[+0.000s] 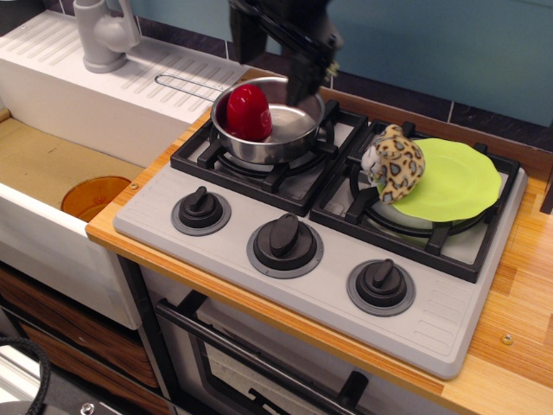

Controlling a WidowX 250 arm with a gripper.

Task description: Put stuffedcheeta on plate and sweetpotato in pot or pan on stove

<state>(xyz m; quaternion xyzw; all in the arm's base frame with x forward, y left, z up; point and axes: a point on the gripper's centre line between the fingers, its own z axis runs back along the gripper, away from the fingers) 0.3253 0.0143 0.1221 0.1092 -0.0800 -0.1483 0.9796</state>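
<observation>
Pincer (304, 82), black, is hovering above the far rim of the shiny round stainless-steel pan (289, 138); whether spread or pressed together is not discernible, and it is gripping nothing. Glossy red sweetpotato (249, 112) is lying in the pan on the grey toy stove (259, 285). Spotted plush stuffedcheeta (395, 162) is resting on the lime-green wavy plate (462, 181). Best practice now: lifting straight clear, avoiding the pan's rim.

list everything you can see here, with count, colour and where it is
glossy red cone-shaped sweetpotato: 1, red, inside the pan, left side
shiny steel pan: 1, silver, on left burner
spotted plush cheeta: 1, tan and cream, on plate's left edge
wavy-rimmed plate: 1, lime green, on right burner
toy stove: 1, grey, on wooden counter
round knobs: 3, black, stove front
round disc: 1, orange, in sink
toy faucet: 1, grey, back left
end effector: 1, black, above pan, holding nothing
</observation>
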